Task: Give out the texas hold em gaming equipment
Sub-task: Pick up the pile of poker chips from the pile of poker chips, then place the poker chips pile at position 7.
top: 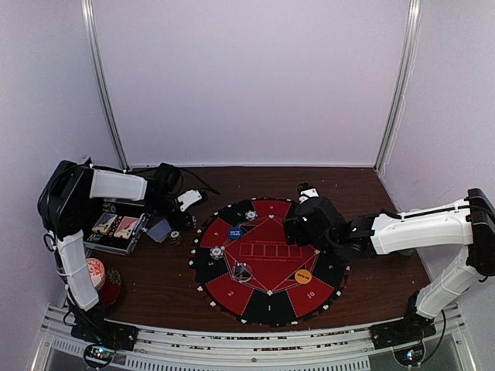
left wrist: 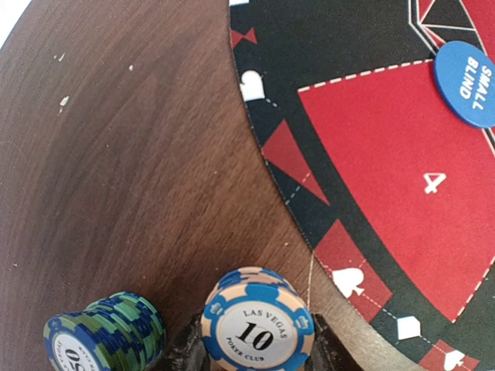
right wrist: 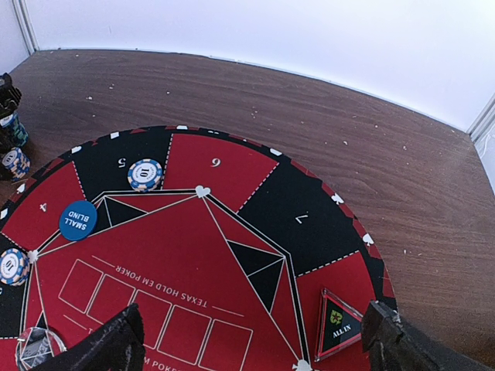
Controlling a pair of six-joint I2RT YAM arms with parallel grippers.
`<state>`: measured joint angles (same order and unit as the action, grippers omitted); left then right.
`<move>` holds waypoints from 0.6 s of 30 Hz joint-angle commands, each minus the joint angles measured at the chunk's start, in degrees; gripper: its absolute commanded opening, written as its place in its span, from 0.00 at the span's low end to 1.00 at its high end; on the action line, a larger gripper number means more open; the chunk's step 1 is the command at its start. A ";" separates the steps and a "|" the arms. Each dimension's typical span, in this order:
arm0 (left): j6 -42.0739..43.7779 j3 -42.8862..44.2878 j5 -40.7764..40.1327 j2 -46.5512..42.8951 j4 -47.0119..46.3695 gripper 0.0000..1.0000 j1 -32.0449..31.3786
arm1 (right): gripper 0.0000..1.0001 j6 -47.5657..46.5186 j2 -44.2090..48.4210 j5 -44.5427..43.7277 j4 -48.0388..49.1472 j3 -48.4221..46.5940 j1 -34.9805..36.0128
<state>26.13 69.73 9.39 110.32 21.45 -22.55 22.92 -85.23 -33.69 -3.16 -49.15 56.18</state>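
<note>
On the near-right sector of the big round red-and-black mat [top: 255, 305] lies the orange button disc [top: 304, 276]. Farther in sit the blue small-blind disc [top: 234, 232] and a white-and-blue striped chip [right wrist: 145, 174] at seat five. Just off the mat's left edge, on the brown wooden table [top: 371, 286], the left gripper [left wrist: 255, 352] pinches a short stack of peach-and-blue "10" chips [left wrist: 259, 328], with a green-and-blue chip stack [left wrist: 104, 336] just beside it. The right gripper [right wrist: 255, 348] hangs spread and empty over the mat's right side. A grey-blue-backed card [top: 160, 230] lies off the mat. Most seats look bare, so I judge the distribution is at an early stage.
</note>
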 commanded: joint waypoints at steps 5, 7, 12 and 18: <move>0.68 0.18 3.21 -4.93 0.69 0.18 0.40 | 0.99 0.63 1.15 -1.06 0.35 -0.08 -0.27; 0.71 0.51 3.58 -5.43 1.06 0.18 0.36 | 0.99 0.72 1.37 -1.24 0.41 0.07 -0.28; 0.68 2.13 5.06 -6.93 2.93 0.18 -0.46 | 0.99 0.89 1.80 -1.70 0.51 0.28 -0.26; 0.69 3.44 5.46 -8.22 4.42 0.18 -2.01 | 0.99 0.99 2.08 -1.95 0.52 0.37 -0.26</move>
<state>26.28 70.74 13.13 104.57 25.12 -23.46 22.96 -84.75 -33.76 -3.14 -49.15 56.18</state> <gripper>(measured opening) 0.388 0.990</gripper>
